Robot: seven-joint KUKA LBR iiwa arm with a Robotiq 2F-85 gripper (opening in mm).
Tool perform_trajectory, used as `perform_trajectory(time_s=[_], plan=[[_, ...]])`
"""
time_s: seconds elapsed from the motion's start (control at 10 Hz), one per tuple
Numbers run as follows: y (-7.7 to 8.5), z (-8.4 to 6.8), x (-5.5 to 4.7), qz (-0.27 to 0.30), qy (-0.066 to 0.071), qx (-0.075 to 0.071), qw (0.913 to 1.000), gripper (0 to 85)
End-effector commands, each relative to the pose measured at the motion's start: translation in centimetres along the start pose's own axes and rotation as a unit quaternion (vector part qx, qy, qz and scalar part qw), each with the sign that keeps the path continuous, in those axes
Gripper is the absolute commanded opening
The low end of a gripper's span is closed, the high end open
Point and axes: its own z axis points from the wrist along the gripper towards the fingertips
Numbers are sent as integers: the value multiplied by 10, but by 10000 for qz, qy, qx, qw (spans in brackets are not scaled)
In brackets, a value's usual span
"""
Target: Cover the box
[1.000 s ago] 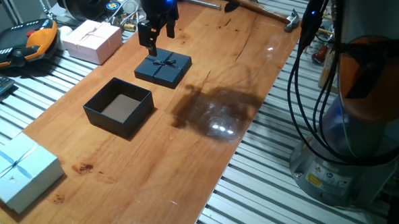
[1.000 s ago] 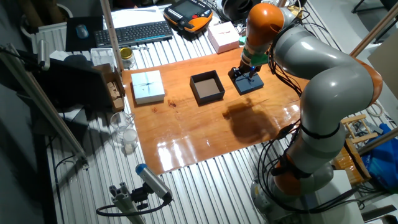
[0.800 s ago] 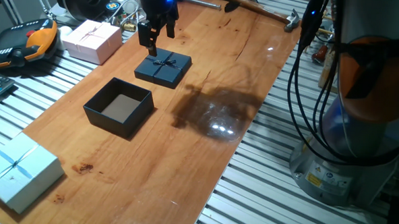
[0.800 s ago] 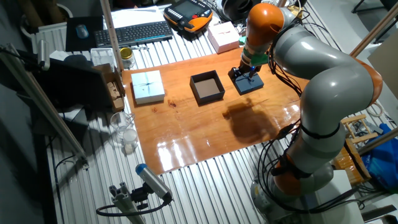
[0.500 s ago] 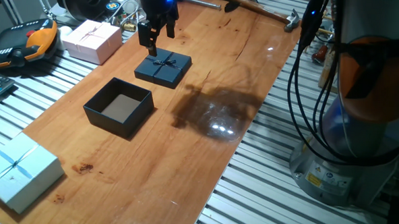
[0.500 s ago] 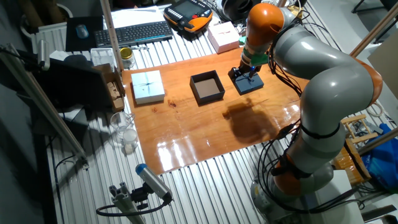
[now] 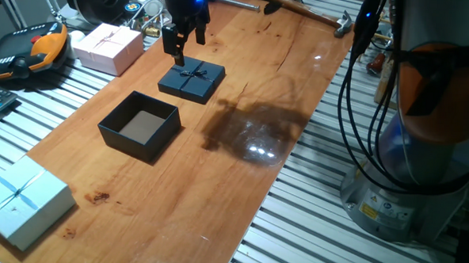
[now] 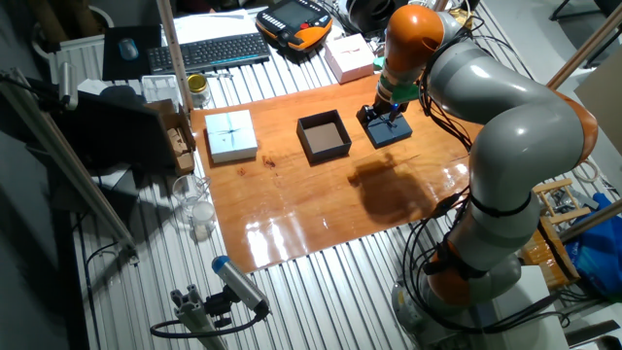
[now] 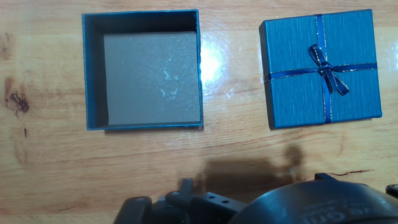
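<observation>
The box (image 7: 139,126) is an open square black base with a brownish floor, standing on the wooden board; it also shows in the other fixed view (image 8: 324,136) and at the left of the hand view (image 9: 146,71). Its flat lid (image 7: 191,80) with a ribbon bow lies a short way beyond it, apart from it, as the lid (image 8: 387,128) and the lid (image 9: 319,65) show. My gripper (image 7: 183,44) hangs high above the board, fingers spread and empty. In the other fixed view the gripper (image 8: 389,109) stands over the lid. The fingertips are seen at the bottom edge of the hand view.
A pink gift box (image 7: 107,47) sits off the board's far left corner, a pale blue gift box (image 7: 19,201) at its near left end. A hammer (image 7: 311,12) lies at the far end. A teach pendant (image 7: 28,51) and keyboard (image 8: 209,51) lie beside the board.
</observation>
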Motion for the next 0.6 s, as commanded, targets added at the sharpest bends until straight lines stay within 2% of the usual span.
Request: perform_trajectory(time_s=[0.0, 0.5], plan=[[0, 0, 0, 124, 161, -75, 9998, 0], [2, -4, 1, 140, 160, -29, 9998, 0]])
